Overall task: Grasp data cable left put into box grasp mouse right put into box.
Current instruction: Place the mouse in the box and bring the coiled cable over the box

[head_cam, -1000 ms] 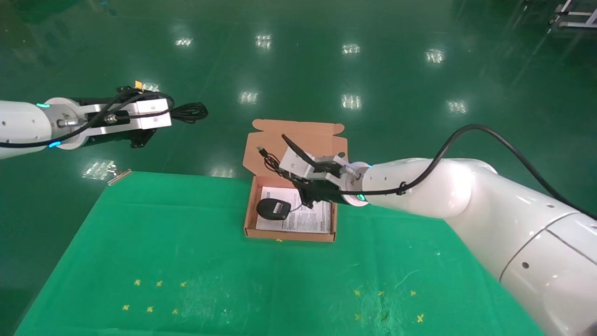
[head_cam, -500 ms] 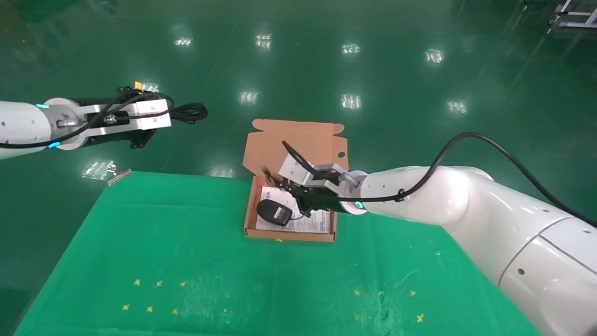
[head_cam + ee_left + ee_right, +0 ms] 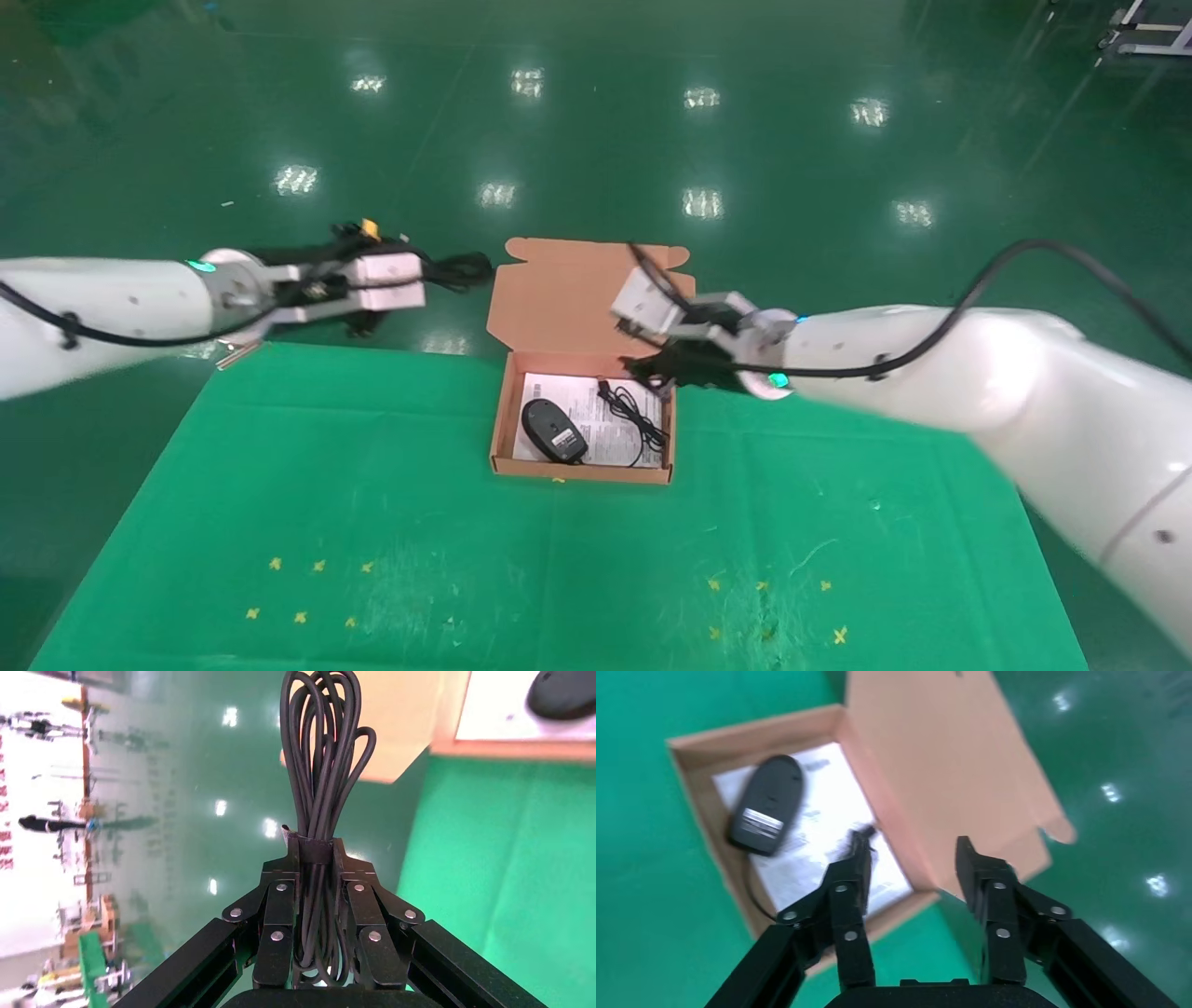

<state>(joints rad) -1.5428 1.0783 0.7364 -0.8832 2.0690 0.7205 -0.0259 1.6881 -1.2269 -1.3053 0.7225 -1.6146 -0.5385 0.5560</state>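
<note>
Cardboard box (image 3: 503, 410) holds mouse (image 3: 549, 431) — right claw (image 3: 910, 864) gapes empty, left claw (image 3: 316, 874) grips data cable (image 3: 322, 755).

A glossy dark green floor (image 3: 596, 121) fills the room beyond the table's far edge, mirroring rows of ceiling lights as bright white patches. The table (image 3: 372, 522) wears a bright green cloth marked with small yellow crosses (image 3: 298, 617) near its front edge. White metal framing (image 3: 1150, 28) stands at the far right.

White arms (image 3: 978, 354), black external cables, black screw-studded jaws, teal lights
</note>
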